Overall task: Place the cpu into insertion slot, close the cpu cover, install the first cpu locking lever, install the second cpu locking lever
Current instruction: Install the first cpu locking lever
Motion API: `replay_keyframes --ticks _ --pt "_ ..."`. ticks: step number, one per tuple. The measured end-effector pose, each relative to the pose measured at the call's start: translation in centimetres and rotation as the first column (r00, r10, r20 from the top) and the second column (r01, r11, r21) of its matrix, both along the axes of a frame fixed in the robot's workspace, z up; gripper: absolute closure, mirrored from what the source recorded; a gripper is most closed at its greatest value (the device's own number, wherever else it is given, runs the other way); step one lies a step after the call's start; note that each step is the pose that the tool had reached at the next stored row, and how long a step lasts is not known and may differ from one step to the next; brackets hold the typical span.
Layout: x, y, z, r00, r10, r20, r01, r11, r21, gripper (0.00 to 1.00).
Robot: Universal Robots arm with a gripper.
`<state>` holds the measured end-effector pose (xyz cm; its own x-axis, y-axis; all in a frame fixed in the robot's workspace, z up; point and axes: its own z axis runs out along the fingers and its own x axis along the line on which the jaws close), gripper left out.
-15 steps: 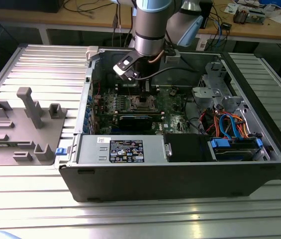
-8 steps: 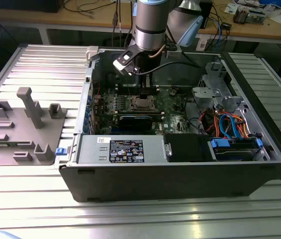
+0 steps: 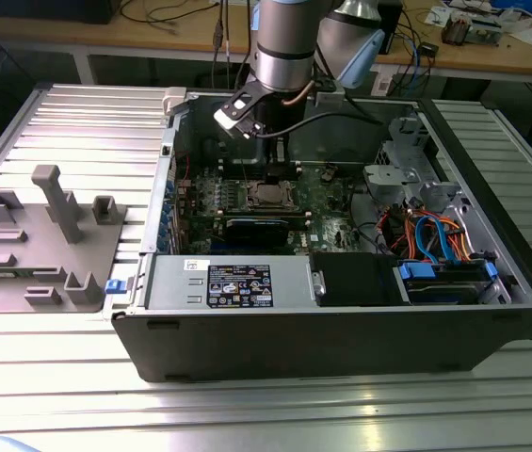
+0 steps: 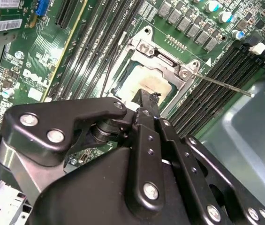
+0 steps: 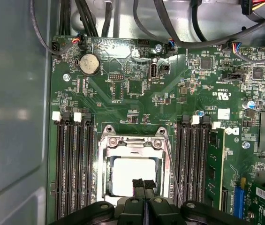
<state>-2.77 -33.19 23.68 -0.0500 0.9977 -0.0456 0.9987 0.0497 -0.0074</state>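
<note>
One dull grey square chip (image 5: 132,171) sits in silver-rimmed dark socket (image 5: 102,164), thin silver frame cover (image 5: 132,140) apparently down. Black pincer (image 5: 144,183) narrow, empty, above chip. Thin steel lever (image 4: 226,86) unlatched; needs precise hooking.

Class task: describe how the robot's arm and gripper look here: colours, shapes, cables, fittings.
The silver-grey cylindrical metal arm carries a pale blue joint cap; a black cable loops beside its wrist. The matte black gripper is built of flat, rounded link bars pinned with shiny silver screws, narrowing to two slim fingers.
</note>
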Motion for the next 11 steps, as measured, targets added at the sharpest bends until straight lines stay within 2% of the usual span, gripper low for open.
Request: replay_keyframes --ticks 3,6,8,11 --pt "0.0 0.0 -0.01 0.9978 0.067 0.0 -0.067 0.9978 0.0001 0.89" --pt "0.0 0.0 -0.02 0.9907 0.136 0.0 -0.136 0.9907 0.0 0.89" --pt "0.0 0.0 -0.02 0.9847 0.175 -0.0001 -0.175 0.9847 0.0 0.89" --pt "0.0 0.0 -0.03 0.9713 0.238 0.0 -0.238 0.9713 0.0 0.89"
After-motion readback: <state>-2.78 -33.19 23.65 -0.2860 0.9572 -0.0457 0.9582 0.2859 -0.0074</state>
